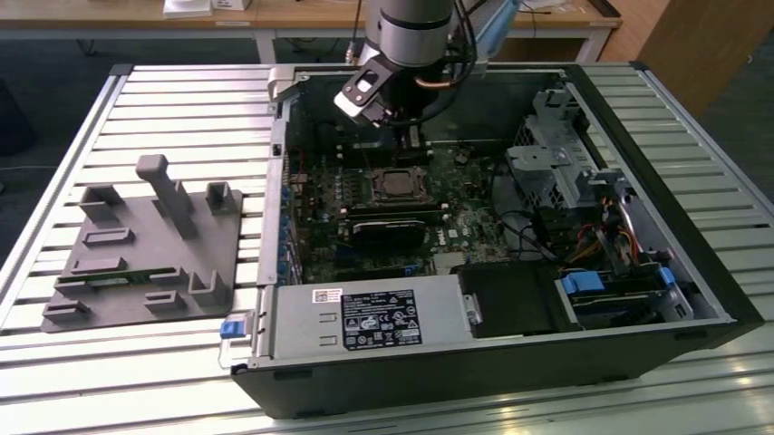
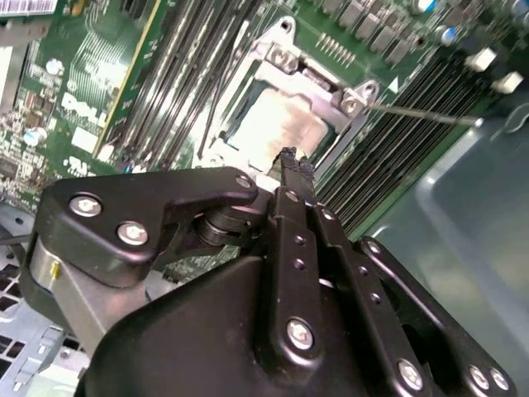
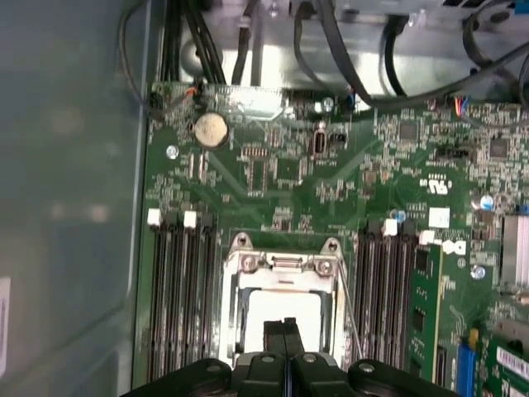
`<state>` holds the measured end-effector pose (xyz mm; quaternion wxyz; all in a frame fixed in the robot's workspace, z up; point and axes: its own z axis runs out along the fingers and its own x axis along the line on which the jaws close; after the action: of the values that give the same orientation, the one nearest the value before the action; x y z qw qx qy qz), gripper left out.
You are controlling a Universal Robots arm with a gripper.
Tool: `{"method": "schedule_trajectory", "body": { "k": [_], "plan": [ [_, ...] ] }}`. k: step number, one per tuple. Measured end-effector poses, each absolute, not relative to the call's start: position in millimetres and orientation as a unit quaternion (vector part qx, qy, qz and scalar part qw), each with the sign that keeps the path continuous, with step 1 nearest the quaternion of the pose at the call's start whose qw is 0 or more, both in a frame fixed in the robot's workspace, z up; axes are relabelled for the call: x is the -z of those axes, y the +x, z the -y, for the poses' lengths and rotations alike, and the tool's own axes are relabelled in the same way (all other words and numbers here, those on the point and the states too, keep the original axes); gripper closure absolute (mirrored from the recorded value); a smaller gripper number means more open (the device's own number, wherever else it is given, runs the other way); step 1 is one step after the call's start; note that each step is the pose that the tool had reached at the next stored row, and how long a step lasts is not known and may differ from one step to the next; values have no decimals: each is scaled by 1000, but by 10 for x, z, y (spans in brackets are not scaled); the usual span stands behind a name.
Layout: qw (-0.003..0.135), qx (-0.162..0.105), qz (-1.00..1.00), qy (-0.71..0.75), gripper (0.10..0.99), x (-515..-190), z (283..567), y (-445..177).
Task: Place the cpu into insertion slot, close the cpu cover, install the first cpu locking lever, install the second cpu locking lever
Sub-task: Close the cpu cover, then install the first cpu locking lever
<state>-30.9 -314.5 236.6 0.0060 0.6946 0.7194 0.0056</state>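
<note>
- Slatted metal tabletop carries the whole setup, with wooden desks behind it.
- Exterior view's left: a grey fixture with upright pegs sits well apart from the work.
- Middle: an open computer case lies on its side with the green circuit board facing up. The arm reaches down into the far part of the case.
- The insertion slot sits on the board between the end effector and a black rectangular block.
- In both wrist views the cpu is already seated in the slot. Its pale grey face shows through the window of the cpu cover, which lies flat over it.
- The end effector's fingers are pressed together with nothing between them. The tips hang over the cover's near edge; I cannot tell whether they touch it.
- A thin locking lever juts from a socket corner in the second wrist view. I cannot tell whether it is latched.
- Memory slots flank the socket closely on both sides.
- Exterior view's right: a drive cage and loose cables, apart from the arm.
- Risk, as I judge it: the lever is a slim, springy wire, so closed tips could slide off it and strike the cpu face or the neighbouring slots.
- Risk: pressing off-centre could cock the cover or let the lever spring back unhooked.
</note>
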Motion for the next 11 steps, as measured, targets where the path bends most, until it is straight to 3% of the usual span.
{"method": "schedule_trajectory", "body": {
  "k": [11],
  "plan": [
    [6, -6, -719, 695, 980, -2363, 3145, -402]
  ]
}}
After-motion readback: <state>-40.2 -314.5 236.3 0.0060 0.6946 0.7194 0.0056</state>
